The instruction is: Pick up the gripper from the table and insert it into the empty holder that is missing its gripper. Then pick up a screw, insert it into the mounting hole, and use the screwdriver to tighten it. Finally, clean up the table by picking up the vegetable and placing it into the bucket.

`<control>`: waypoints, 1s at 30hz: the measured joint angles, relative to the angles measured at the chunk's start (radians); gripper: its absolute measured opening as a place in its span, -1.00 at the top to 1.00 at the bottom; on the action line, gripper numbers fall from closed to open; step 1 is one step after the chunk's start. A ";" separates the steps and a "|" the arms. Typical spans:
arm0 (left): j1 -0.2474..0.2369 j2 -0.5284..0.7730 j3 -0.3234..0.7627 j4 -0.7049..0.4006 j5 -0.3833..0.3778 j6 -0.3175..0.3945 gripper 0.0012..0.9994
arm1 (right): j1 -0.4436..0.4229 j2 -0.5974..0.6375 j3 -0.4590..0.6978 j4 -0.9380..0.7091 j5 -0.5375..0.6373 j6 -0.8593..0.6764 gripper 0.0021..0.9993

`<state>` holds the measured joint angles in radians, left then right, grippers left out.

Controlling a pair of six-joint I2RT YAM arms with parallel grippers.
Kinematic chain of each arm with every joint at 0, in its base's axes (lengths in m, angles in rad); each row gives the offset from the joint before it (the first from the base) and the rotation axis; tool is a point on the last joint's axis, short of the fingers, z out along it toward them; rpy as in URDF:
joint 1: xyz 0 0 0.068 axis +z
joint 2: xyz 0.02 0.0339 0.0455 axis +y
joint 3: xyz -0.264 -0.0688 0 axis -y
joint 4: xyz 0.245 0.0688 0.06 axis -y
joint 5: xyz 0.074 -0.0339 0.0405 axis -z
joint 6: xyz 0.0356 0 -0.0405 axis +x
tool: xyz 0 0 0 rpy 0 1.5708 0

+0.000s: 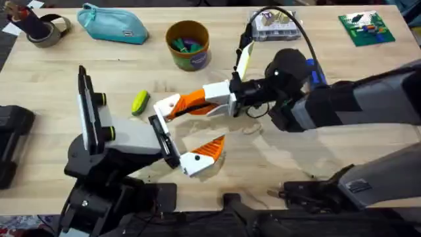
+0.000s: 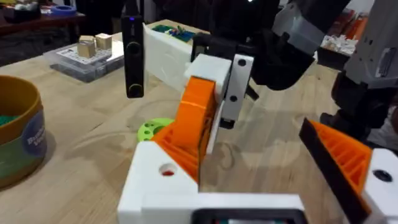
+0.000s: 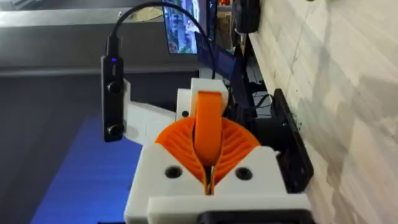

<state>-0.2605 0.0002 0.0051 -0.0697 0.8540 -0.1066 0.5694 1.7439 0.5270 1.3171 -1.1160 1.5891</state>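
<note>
Left gripper [image 1: 184,131] is gaping wide, holding nothing; right gripper [image 1: 194,102] is squeezing the orange finger [image 2: 193,124] (touching the holder [image 2: 155,180]), vegetable [image 1: 140,103] lying nearby.

We count two robot arms over one wooden table [image 1: 59,79], the left gripper [image 1: 186,143] and right gripper [image 1: 172,106] meeting near its middle. On it lie one yellow-green vegetable [image 1: 140,103], one green-and-gold bucket [image 1: 188,45], one teal pouch [image 1: 113,24] and one tape roll [image 1: 46,31]. We also see one clear box [image 1: 274,25] and one green board [image 1: 366,28].
</note>
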 joint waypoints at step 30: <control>0.007 0.000 0.000 0.003 -0.038 -0.003 -0.98 | 0.019 0.017 0.095 -0.144 -0.051 -0.095 0.96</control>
<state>-0.2531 -0.0002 0.0051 -0.0662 0.8156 -0.1093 0.5884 1.7611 0.6219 1.1728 -1.1670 1.4940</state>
